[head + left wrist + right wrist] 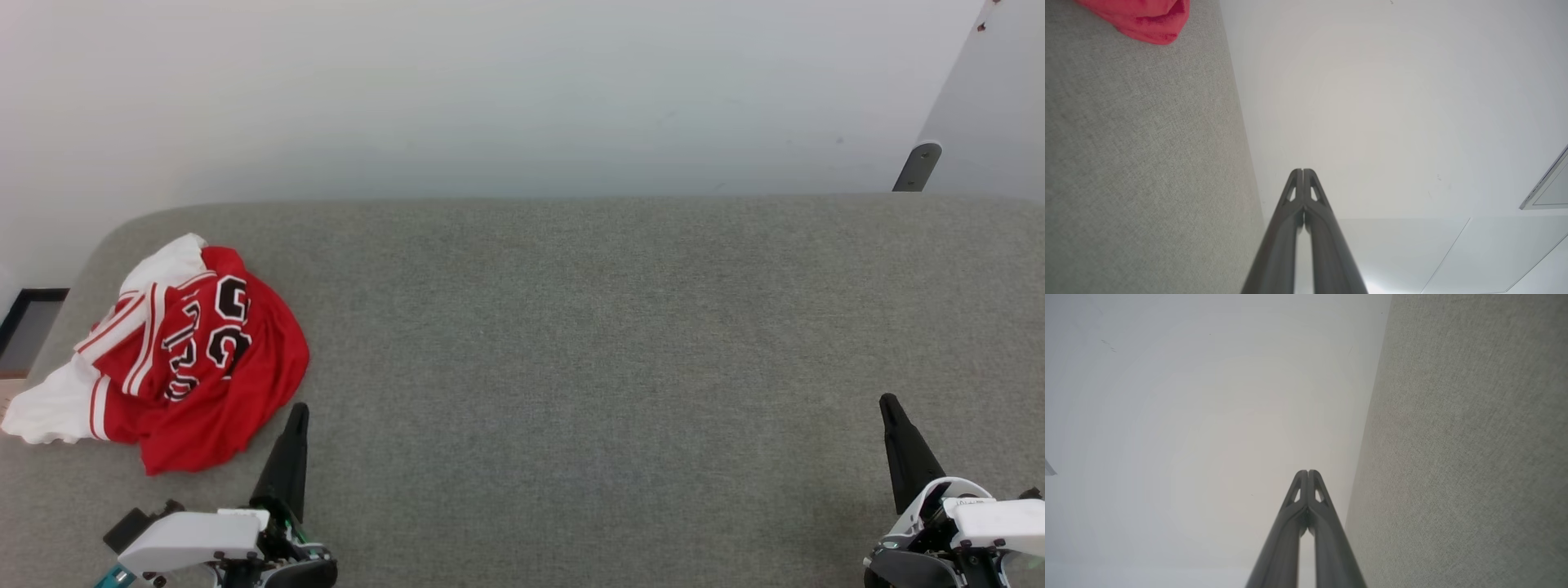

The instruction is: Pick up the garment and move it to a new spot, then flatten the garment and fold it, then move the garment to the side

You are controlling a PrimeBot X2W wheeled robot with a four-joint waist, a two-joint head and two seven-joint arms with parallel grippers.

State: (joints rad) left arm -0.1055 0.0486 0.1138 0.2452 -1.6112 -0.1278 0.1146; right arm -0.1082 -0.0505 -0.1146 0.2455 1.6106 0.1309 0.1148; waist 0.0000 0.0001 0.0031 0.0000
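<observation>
The garment (192, 351), a red jersey with white sleeves, striped trim and black white-edged numbers, lies crumpled at the left end of the grey table (620, 343). Its red hem (1143, 18) also shows at the top left of the left wrist view. My left gripper (299, 411) stands just right of the garment's lower edge, apart from it, fingertips pressed together and empty (1303, 171). Far across the table at the lower right, my right gripper (886, 402) is shut too, with nothing between its fingers (1308, 473).
A pale wall (490, 90) rises behind the table's far edge. A dark metal bracket (918, 166) stands at the back right. Beyond the table's left end sits a dark-framed panel (28, 322).
</observation>
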